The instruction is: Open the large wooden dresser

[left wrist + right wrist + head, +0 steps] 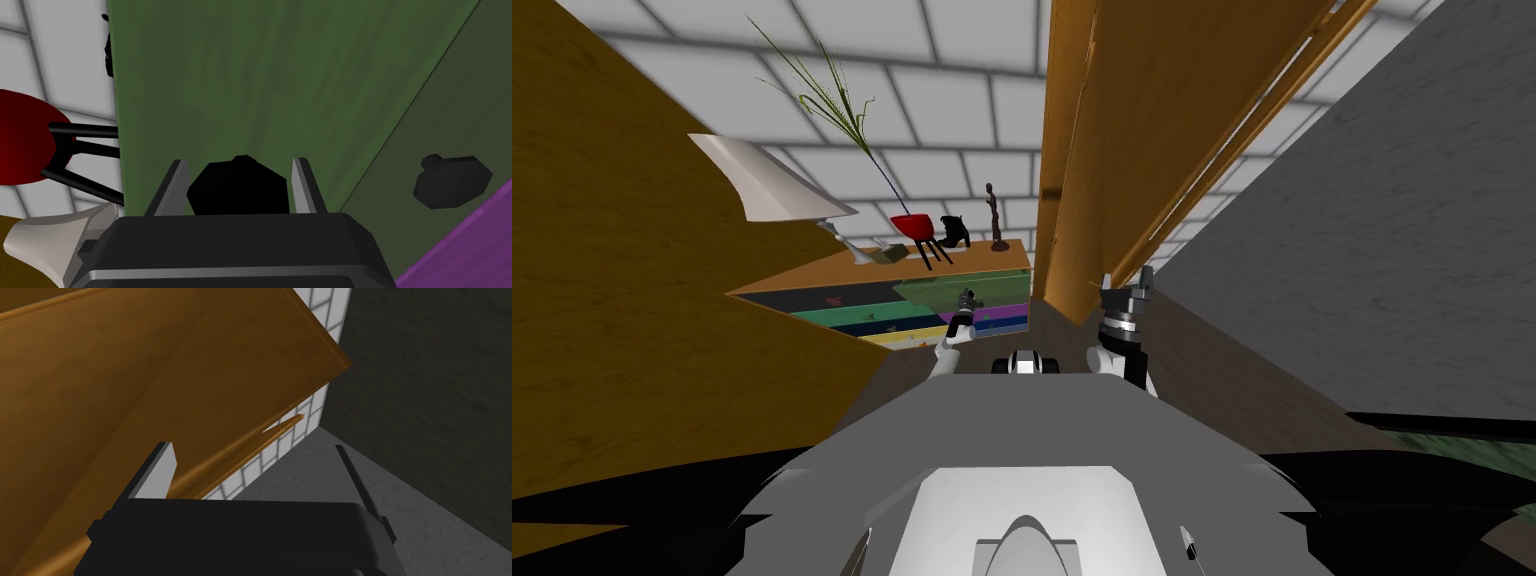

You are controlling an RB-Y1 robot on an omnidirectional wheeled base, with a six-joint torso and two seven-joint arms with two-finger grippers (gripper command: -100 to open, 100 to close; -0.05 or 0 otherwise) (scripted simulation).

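Left gripper (pixel 239 161) is clamped on a black knob (pixel 240 187) on the green drawer front (pixel 260 90). The dresser (pixel 952 262) sits centre-left in the head view. Its long axis slants up to the right and its striped drawer fronts face the lower edge. Right gripper (pixel 252 446), fingers apart, hangs beside a wooden panel (pixel 150 388).

Wooden panel (pixel 150 388) just beside right tool (pixel 252 446)

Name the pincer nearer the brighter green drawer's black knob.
Left. The left pincer grips the black knob; the right pincer stands open away from it, beside the wooden panel.
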